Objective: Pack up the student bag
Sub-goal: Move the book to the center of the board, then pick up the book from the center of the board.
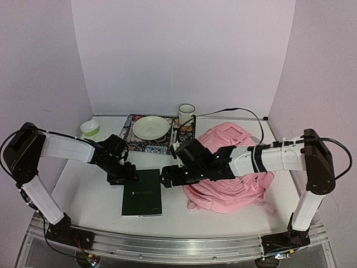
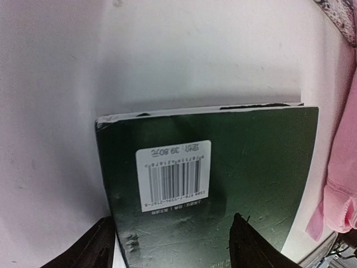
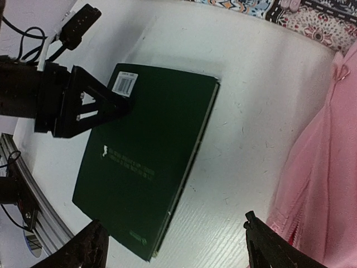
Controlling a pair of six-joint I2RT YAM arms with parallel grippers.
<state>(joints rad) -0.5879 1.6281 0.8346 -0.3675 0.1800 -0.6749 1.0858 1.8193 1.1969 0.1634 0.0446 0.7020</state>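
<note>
White tabletop (image 1: 83, 190), pale plain walls on three sides.

Student bag (image 1: 226, 138): large soft pink fabric backpack, lying slumped on the right half of the table, partly under my right forearm. Can't tell whether the main zip is open.

Handling call on the bag:
- soft and floppy, won't hold its mouth open by itself
- light while empty, likely to drag if pulled
- best hold is probably a fold of fabric at the opening or a strap; a flat panel gives the pads nothing to bite

Thin dark green book with glossy cover (image 1: 142, 195) lies flat just left of the bag, barcode sticker at its far left corner. It looks stiff and slick and sits flush on the table, so I'd pinch an edge or corner rather than the face.

Pose:
- left gripper (image 1: 124, 174): arm reaches in low from the left, over the book's far left corner. Jaws spread, one finger (image 2: 97, 248) outside the book's edge, the other above the cover. Contact: can't tell.
- right gripper (image 1: 172, 176): arm stretches across the bag, wrist beside the book's far right corner. Jaws wide apart, holding nothing.
</note>
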